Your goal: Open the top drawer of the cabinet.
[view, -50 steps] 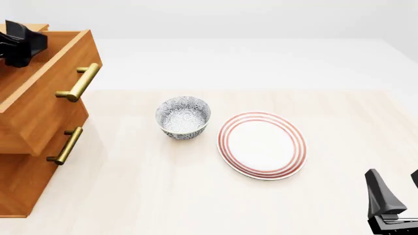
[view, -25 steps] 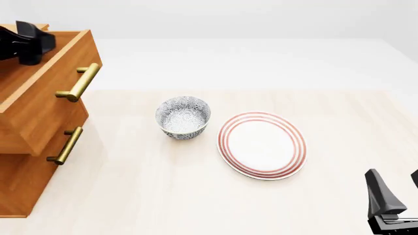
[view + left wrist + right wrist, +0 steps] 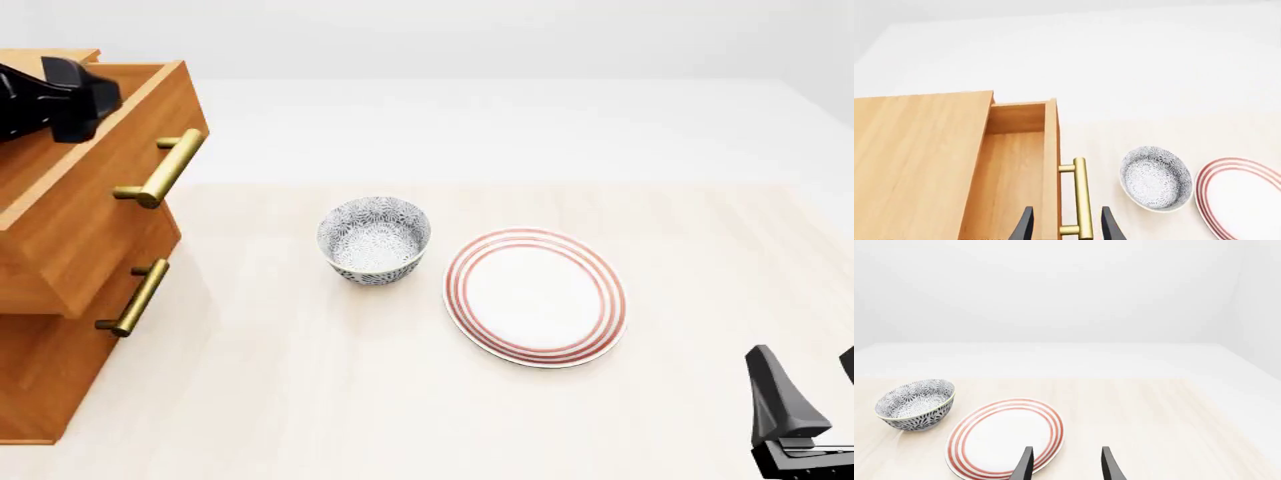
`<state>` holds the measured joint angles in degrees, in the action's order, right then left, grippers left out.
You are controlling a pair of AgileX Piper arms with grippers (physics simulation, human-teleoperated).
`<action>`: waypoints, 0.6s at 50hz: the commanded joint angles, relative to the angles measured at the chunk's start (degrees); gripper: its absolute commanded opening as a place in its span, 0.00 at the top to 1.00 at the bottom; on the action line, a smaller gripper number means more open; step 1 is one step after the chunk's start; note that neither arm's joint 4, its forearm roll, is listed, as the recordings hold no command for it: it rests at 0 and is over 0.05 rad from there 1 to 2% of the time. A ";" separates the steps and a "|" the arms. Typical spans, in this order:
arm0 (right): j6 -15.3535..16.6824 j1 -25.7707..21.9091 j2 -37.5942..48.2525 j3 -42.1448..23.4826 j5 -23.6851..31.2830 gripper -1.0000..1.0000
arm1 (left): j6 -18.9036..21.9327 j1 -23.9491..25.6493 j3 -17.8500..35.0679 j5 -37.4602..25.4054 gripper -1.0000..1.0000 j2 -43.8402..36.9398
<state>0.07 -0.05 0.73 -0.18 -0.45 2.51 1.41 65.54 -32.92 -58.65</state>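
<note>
With the top drawer (image 3: 100, 170) already pulled out of the cabinet (image 3: 54, 300) at nine o'clock, the spread-fingered left gripper (image 3: 1066, 225) above it could clip the handle (image 3: 1081, 197) and nudge it shut; the right gripper (image 3: 1066, 465), also spread, idles at five o'clock.

Orange-brown cabinet (image 3: 40, 380) at table's left edge, top drawer (image 3: 94, 200) pulled out, brass bar handle forward.

Cabinet (image 3: 54, 330): orange-brown wood; handles brass. Bowl (image 3: 374, 240): white, dense dark-blue floral pattern. Plate (image 3: 535, 297): white, red concentric rim rings. Tabletop (image 3: 400, 400): pale wood grain.
</note>
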 commanded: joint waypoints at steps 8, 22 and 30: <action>-0.01 0.02 -0.10 -0.01 0.10 0.00 | -1.55 -0.47 -3.00 2.30 0.00 0.23; -0.01 0.00 -0.10 -0.01 0.10 0.00 | -2.55 -0.67 -5.38 4.36 0.00 -0.85; -0.02 0.01 -0.10 -0.01 0.10 0.00 | -2.85 -1.05 -6.35 5.03 0.00 -1.24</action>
<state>0.07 -0.05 0.73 -0.18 -0.45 0.25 0.57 60.59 -28.93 -59.39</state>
